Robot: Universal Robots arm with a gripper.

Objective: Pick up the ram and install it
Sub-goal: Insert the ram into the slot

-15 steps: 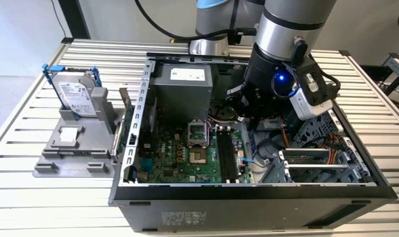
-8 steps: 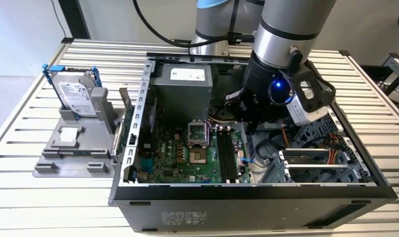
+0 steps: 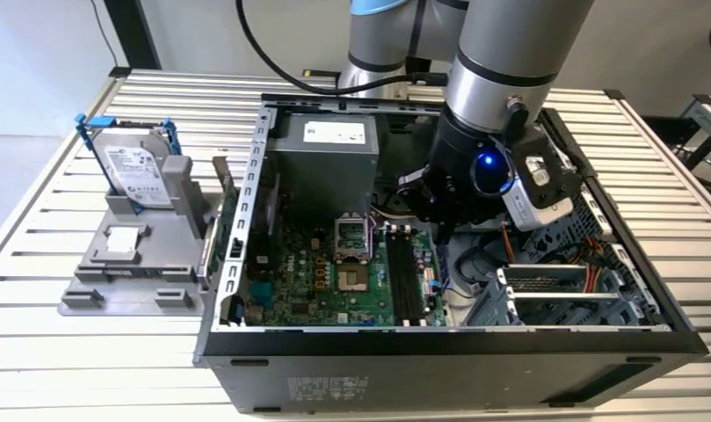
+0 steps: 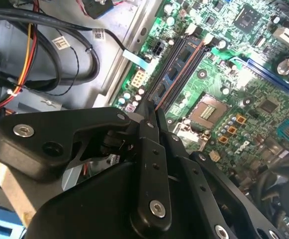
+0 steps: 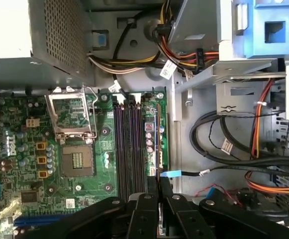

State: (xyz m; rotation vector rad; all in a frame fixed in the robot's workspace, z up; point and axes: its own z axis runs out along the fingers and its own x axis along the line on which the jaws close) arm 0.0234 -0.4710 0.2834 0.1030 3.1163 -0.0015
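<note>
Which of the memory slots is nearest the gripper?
The outermost slot, farthest from the processor socket, beside the bare case floor; the gripper holds the ram at it.

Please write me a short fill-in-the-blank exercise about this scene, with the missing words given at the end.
1. The gripper is ____ on the ram.
2. The processor socket on the motherboard is ____.
3. The hard drive stands ____ the computer case, at the exterior view's left.

Missing words: shut; empty; outside.
</note>
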